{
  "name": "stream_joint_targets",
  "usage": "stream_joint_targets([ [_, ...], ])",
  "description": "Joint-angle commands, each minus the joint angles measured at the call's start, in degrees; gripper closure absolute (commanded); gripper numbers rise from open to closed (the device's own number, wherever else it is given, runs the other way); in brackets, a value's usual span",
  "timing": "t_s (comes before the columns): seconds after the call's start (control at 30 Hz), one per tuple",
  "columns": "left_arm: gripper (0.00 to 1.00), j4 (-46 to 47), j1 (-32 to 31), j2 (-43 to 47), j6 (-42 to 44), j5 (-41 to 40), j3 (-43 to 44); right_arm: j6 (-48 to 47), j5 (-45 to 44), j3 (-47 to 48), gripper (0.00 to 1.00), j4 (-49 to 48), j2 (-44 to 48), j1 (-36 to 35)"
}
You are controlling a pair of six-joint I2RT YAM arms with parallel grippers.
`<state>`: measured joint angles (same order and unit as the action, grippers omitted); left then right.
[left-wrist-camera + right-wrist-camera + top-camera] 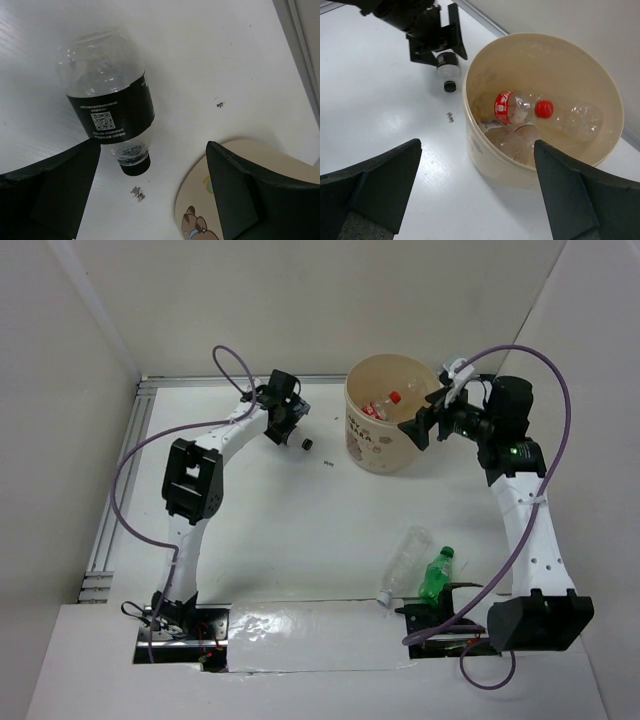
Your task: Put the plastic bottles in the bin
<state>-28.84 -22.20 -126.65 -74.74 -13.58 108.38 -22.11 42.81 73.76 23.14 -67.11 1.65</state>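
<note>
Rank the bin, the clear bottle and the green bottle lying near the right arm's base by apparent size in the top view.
1. bin, by far the largest.
2. clear bottle, looks a little longer than the green one.
3. green bottle, slightly shorter, but its lower end may be hidden, so these two are close.

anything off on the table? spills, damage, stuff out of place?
No spill or damage visible. Three bottles lie tipped on the table: a black-labelled bottle below the left end effector, a clear bottle and a green bottle by the right arm's base. A dark speck lies beside the bin; too small to identify.
</note>
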Motion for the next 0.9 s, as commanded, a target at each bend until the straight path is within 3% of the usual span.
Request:
stream_joint_targets([
  [0.0,0.01,-6.6,-0.6,-4.5,2.7,-3.7,7.8,0.7,3.0,-2.6,0.0,1.4,1.6,2.6],
  [0.23,0.01,-13.5,-0.6,-11.3,3.3,-5.1,12.8,0.1,6.8,-2.7,0.0,8.2,1.6,6.5],
  [0.4,0.01,-15.3,-0.6,-13.3,3.8,-5.1,12.8,-4.2,14.3,-3.5,0.0,12.3,1.0,7.8],
  [0.5,0.16,-15.3,0.0,-13.3,4.5,-5.1,11.7,-6.0,15.9,-5.0,0.0,13.7,2.3,7.8],
  [0.53,0.29,-15.3,0.0,-12.6,5.1,-5.1,10.3,-7.6,15.9,-5.0,0.0,14.4,2.3,7.8],
  [0.63,0.54,-12.6,0.0,-8.4,7.5,-5.1,6.5,-14.7,18.9,-4.5,0.02,20.3,2.3,7.8],
  [0.67,0.63,-9.3,0.0,-6.7,10.3,-5.1,2.8,-18.3,19.9,-4.0,0.12,23.0,2.3,7.8],
  [0.7,0.8,-7.6,-0.6,-4.9,12.1,-5.1,1.0,-22.5,21.7,-4.0,0.21,26.2,2.3,7.8],
  [0.73,0.88,-5.5,-1.2,-0.4,14.3,-4.6,-1.0,-31.0,21.7,-4.0,0.34,32.6,1.8,7.8],
  [0.77,0.94,-3.4,-1.7,2.3,19.1,-4.6,-3.1,-35.9,21.7,-4.0,0.49,35.9,1.8,7.8],
  [0.8,0.99,0.8,-2.3,5.2,21.6,-4.6,-7.6,-40.6,21.7,-4.0,0.77,39.1,1.8,7.8],
  [0.87,1.0,6.5,-4.8,12.2,29.7,-4.1,-12.7,-48.7,18.7,-5.4,0.86,43.0,2.4,7.8],
])
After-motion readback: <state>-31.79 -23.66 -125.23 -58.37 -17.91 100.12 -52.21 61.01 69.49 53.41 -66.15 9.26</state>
